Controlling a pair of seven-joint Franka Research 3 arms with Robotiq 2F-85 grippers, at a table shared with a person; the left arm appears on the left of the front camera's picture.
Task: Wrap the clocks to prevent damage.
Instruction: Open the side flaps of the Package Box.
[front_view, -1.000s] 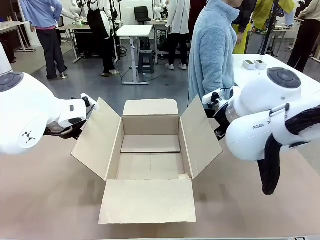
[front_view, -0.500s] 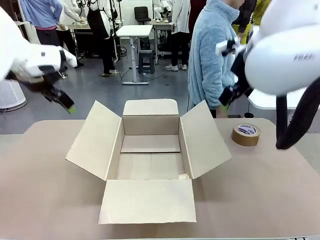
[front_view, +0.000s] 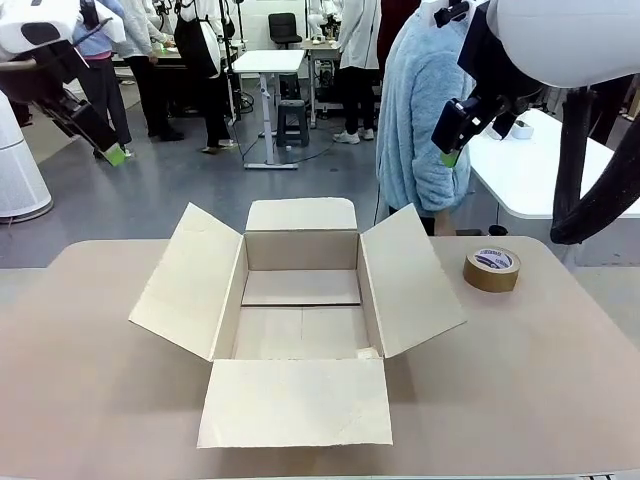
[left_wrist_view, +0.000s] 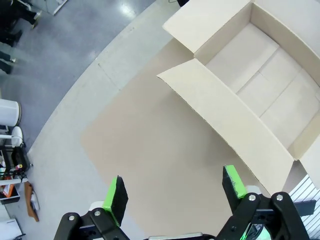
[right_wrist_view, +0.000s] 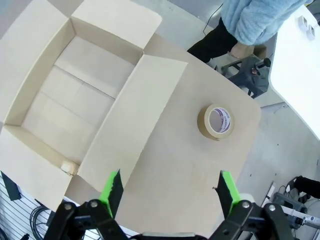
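The clocks are out of view. An open, empty cardboard box (front_view: 300, 345) sits mid-table with all its flaps spread; the left wrist view has it at the upper right (left_wrist_view: 240, 120), the right wrist view at the upper left (right_wrist_view: 135, 115). My left gripper (front_view: 108, 148) hangs high above the table's far left corner, open with nothing between its green pads (left_wrist_view: 116, 197). My right gripper (front_view: 452, 140) hovers high over the far right, also open and empty (right_wrist_view: 167, 192).
A brown tape roll (front_view: 492, 268) lies flat on the table right of the box (right_wrist_view: 216, 121). A person in a light blue fleece (front_view: 425, 100) stands at the far edge. A white side table (front_view: 540, 170) stands at the right.
Both arms have risen from beside the box's side flaps to high above the table. The tape roll, earlier hidden behind the right arm, has come into view.
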